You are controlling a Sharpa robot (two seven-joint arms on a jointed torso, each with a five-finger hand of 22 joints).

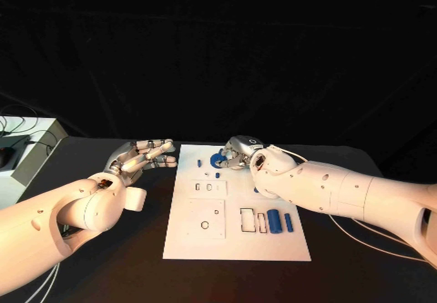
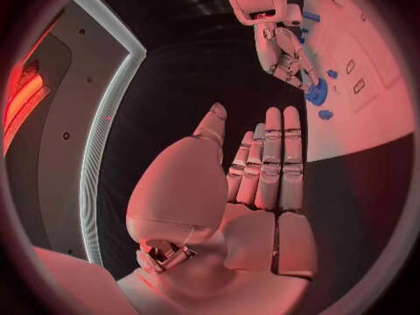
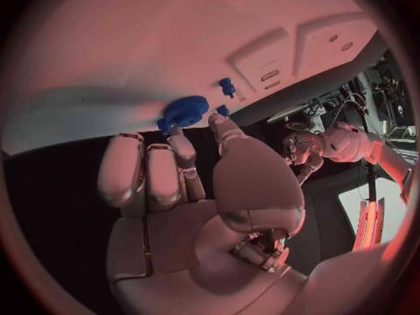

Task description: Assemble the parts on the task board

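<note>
Fingers (image 3: 179, 147) of right hand (image 1: 241, 153) pinch the blue gear (image 3: 185, 110) at the task board's (image 1: 237, 249) far end | left hand (image 1: 146, 158) empty, fingers loosely apart, over the bench | gear looks light, rigid — best held by its toothed rim.
</note>
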